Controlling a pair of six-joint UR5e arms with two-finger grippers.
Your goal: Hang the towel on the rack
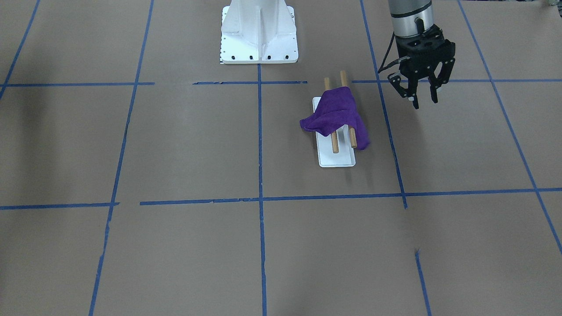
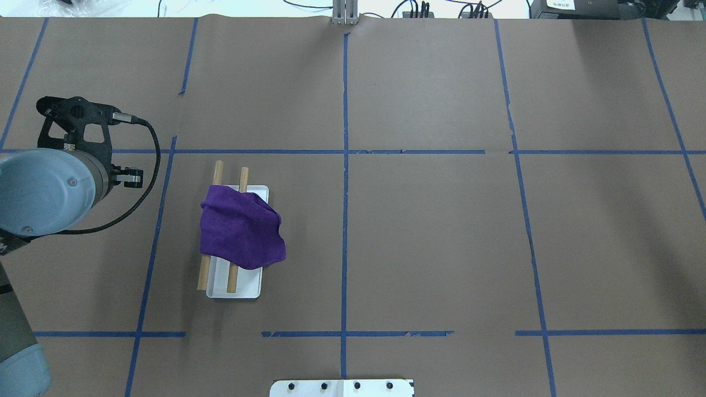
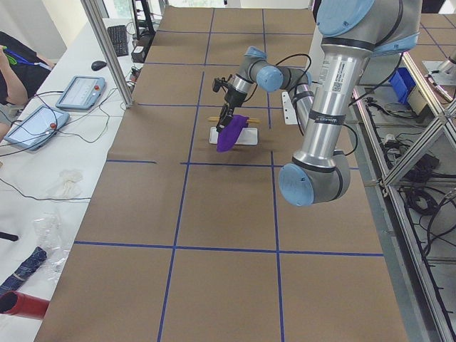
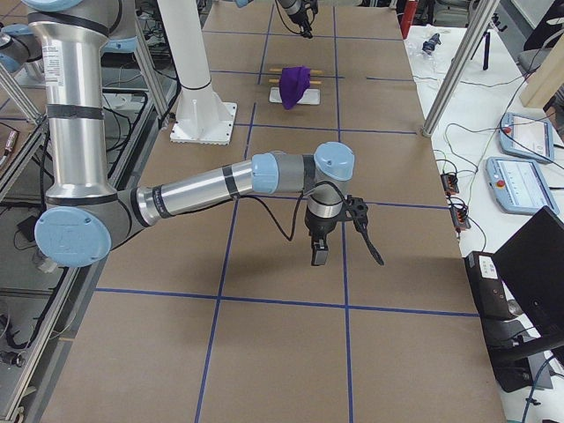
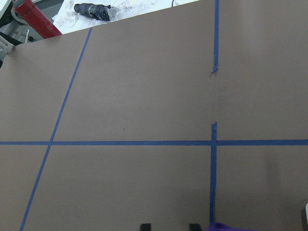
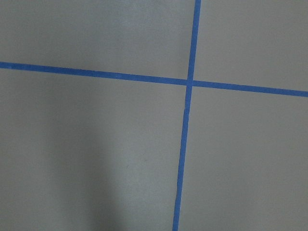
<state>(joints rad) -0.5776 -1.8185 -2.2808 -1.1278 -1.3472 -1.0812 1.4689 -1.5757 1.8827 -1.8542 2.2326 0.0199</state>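
A purple towel [image 1: 336, 115] lies draped over the two wooden bars of the rack [image 1: 334, 142], which stands on a white base [image 1: 337, 159]. One corner of the towel hangs off the side. It also shows in the overhead view [image 2: 240, 231]. My left gripper [image 1: 424, 102] hangs above the table beside the rack. It is open, empty and apart from the towel. In the left wrist view its fingertips [image 5: 145, 226] show at the bottom edge next to a bit of towel [image 5: 231, 226]. My right gripper [image 4: 344, 242] hovers far from the rack. I cannot tell whether it is open or shut.
The table is brown paper with a grid of blue tape lines [image 2: 345, 165]. The robot's white pedestal [image 1: 259, 35] stands behind the rack. A side table with tablets [image 3: 78, 92] and cables lies past the table's far edge.
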